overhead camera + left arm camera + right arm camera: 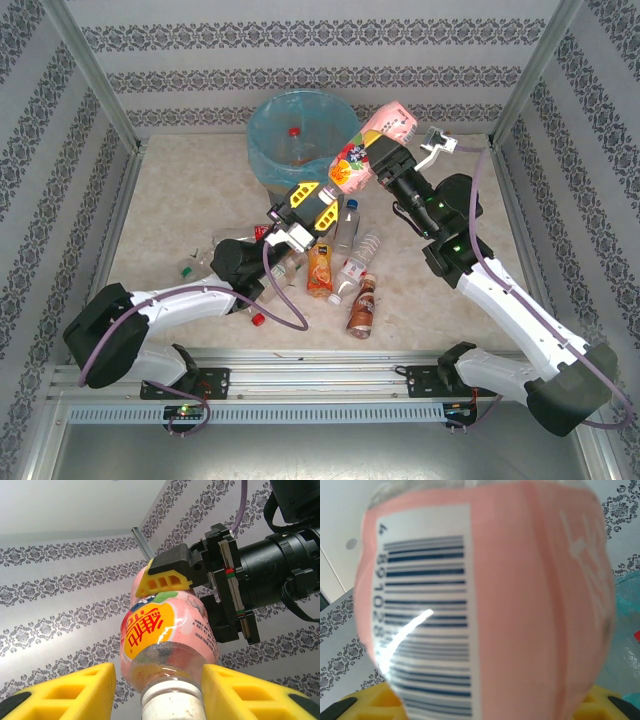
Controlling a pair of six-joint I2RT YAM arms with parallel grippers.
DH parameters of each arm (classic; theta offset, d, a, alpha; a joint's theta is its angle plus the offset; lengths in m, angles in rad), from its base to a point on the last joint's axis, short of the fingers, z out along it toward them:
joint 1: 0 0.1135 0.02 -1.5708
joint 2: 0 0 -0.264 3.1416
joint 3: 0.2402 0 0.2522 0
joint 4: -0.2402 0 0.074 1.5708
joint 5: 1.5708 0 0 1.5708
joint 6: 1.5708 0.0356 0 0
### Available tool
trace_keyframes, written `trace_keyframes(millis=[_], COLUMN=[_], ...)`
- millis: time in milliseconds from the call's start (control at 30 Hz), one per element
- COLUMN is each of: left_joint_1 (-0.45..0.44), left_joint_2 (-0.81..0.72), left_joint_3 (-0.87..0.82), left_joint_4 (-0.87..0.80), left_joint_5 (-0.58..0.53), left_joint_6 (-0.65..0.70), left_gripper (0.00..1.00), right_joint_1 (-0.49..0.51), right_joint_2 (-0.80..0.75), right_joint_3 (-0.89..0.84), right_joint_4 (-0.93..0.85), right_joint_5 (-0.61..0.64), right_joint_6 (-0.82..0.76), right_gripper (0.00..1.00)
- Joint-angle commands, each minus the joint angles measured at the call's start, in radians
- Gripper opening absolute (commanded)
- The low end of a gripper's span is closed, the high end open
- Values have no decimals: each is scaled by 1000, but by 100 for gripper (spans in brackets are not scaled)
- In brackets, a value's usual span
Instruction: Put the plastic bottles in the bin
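A pink-labelled plastic bottle (392,122) hangs tilted in the air just right of the bin (290,110), a round bucket lined with a light-blue bag. My right gripper (385,150) is shut on its body. The barcode side of this bottle (485,605) is right in front of the right wrist camera, above my right gripper (485,711). My left gripper (318,200) is open and straddles the white-capped neck. In the left wrist view the bottle (165,635) stands between the yellow fingers (75,690), with a gap on the left. One bottle (293,131) lies in the bin.
Several bottles lie on the table between the arms: an orange one (320,270), a brown one (363,305), clear ones (357,258) and one by the left arm (190,265). Metal frame posts (525,80) and patterned walls close in the table.
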Motion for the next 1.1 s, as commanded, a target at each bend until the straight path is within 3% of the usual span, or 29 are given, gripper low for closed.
trace_keyframes(millis=[0, 167, 333, 567, 733, 933, 1067], left_joint_1=[-1, -1, -1, -1, -1, -1, -1], left_joint_2=[21, 35, 29, 11, 10, -3, -17], left_joint_3=[-2, 4, 6, 4, 4, 0, 0], left_joint_4=[47, 47, 46, 46, 47, 47, 47], left_joint_5=[-32, -25, -32, -18, -24, -16, -26], left_joint_6=[-18, -29, -36, -42, -36, -46, -62], left_gripper=[49, 47, 34, 44, 37, 37, 20], right_joint_1=[11, 11, 13, 13, 13, 13, 14], right_joint_2=[-4, 7, 8, 13, 20, 23, 27], right_joint_3=[-2, 6, -2, -7, -5, -8, -10], right_joint_4=[73, 76, 79, 77, 77, 75, 71], right_joint_5=[-39, -55, -49, -40, -45, -39, -33], right_joint_6=[34, 43, 43, 40, 44, 42, 36], right_gripper=[43, 43, 43, 43, 43, 43, 46])
